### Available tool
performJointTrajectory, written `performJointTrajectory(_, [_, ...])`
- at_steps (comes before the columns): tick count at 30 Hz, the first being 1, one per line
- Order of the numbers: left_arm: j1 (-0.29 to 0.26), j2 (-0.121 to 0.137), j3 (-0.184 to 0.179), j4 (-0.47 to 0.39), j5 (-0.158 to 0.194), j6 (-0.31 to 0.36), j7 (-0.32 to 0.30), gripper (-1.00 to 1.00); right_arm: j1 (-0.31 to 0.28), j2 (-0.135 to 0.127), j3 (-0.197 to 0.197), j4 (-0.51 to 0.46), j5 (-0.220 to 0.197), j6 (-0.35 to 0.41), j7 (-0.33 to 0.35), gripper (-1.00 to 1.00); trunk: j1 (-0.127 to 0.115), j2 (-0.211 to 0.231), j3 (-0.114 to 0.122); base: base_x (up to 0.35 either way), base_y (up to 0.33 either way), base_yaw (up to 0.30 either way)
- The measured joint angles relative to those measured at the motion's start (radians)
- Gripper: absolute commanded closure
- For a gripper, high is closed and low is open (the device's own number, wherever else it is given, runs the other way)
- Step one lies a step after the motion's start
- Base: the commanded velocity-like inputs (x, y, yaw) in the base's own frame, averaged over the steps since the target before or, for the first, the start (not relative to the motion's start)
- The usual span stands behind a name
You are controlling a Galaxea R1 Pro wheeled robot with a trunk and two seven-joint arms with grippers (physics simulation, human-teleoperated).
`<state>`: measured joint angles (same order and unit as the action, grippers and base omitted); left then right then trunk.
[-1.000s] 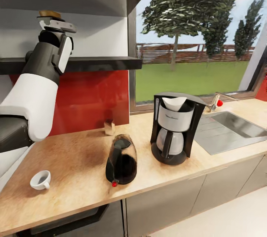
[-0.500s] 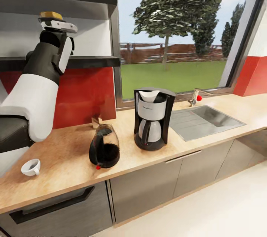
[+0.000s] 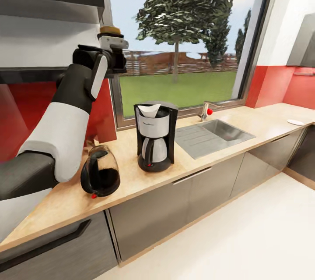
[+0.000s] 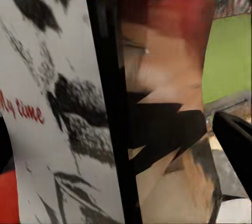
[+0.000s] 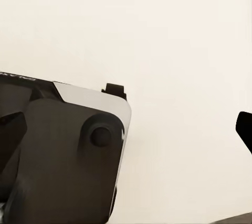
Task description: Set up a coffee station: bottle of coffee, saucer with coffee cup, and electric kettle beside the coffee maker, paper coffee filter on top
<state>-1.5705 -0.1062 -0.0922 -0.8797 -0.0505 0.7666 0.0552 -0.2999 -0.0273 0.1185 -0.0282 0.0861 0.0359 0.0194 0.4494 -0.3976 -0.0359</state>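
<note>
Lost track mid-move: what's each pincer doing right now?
Left pincer: shut on the bottle of coffee, raised beside the shelf.
Right pincer: cannot be told; one dark fingertip shows over pale floor.

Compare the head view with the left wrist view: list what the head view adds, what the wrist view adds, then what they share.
Head view alone: the coffee maker with a paper filter on top, the electric kettle beside it, the sink, and the left gripper raised by the window. Left wrist view alone: a close look at the bottle's white label with red lettering. Shared: the wooden countertop, the red backsplash and the green lawn outside.
</note>
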Motion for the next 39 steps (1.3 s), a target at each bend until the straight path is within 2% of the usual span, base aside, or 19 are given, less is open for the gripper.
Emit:
performJointTrajectory(4, [0.004, -0.005, -0.007, -0.015, 0.003, 0.002, -0.090, 1.00, 0.000, 0.000, 0.000, -0.001, 0.000, -0.001, 0.000, -1.00, 0.000, 0.000, 0.000, 0.000, 0.000, -0.261])
performJointTrajectory(8, [0.005, -0.007, -0.008, -0.018, -0.002, 0.005, -0.143, 1.00, 0.000, 0.000, 0.000, -0.002, 0.000, -0.001, 0.000, -1.00, 0.000, 0.000, 0.000, 0.000, 0.000, -0.252])
performJointTrajectory(10, [0.005, -0.013, -0.008, -0.021, 0.013, 0.008, -0.166, 1.00, 0.000, 0.000, 0.000, -0.002, 0.000, -0.001, -0.001, -1.00, 0.000, 0.000, 0.000, 0.000, 0.000, -0.111])
performJointTrajectory(18, [0.017, -0.021, -0.008, -0.022, 0.045, 0.010, -0.178, 1.00, 0.000, 0.000, 0.000, -0.004, 0.000, -0.002, 0.000, -1.00, 0.000, 0.000, 0.000, 0.000, 0.000, -0.025])
performJointTrajectory(22, [0.081, -0.021, -0.009, -0.073, 0.045, 0.009, -0.176, 1.00, 0.000, 0.000, 0.000, -0.006, 0.000, -0.003, 0.000, -1.00, 0.000, 0.000, 0.000, 0.000, 0.000, -0.002])
performJointTrajectory(24, [0.145, -0.018, -0.010, -0.153, 0.039, 0.010, -0.170, 1.00, 0.000, 0.000, 0.000, -0.008, 0.000, -0.012, 0.000, -1.00, 0.000, 0.000, 0.000, 0.000, 0.000, 0.000])
performJointTrajectory(25, [0.179, -0.016, -0.013, -0.195, 0.037, 0.011, -0.167, 1.00, 0.000, -0.001, 0.000, -0.010, 0.000, -0.045, 0.001, -1.00, 0.000, 0.000, 0.000, 0.000, 0.000, 0.000])
performJointTrajectory(27, [0.209, -0.015, -0.016, -0.225, 0.030, 0.012, -0.165, 1.00, 0.000, -0.001, 0.001, -0.010, 0.000, -0.081, 0.002, -1.00, 0.000, 0.000, 0.000, 0.000, 0.000, 0.000])
performJointTrajectory(31, [0.257, -0.015, -0.013, -0.277, -0.026, 0.013, -0.155, 1.00, 0.000, -0.002, 0.001, -0.010, 0.000, -0.113, 0.003, -1.00, 0.000, 0.000, 0.000, 0.000, 0.000, 0.000])
performJointTrajectory(33, [0.273, -0.014, -0.012, -0.295, -0.042, 0.014, -0.152, 1.00, 0.000, -0.003, 0.001, -0.010, 0.000, -0.117, 0.003, -1.00, 0.000, 0.000, 0.000, -0.006, -0.004, 0.000])
performJointTrajectory(39, [0.308, -0.012, -0.013, -0.333, -0.059, 0.016, -0.151, 1.00, 0.000, -0.003, 0.001, -0.010, 0.000, -0.120, 0.001, -1.00, 0.000, 0.000, 0.000, -0.138, -0.141, 0.000])
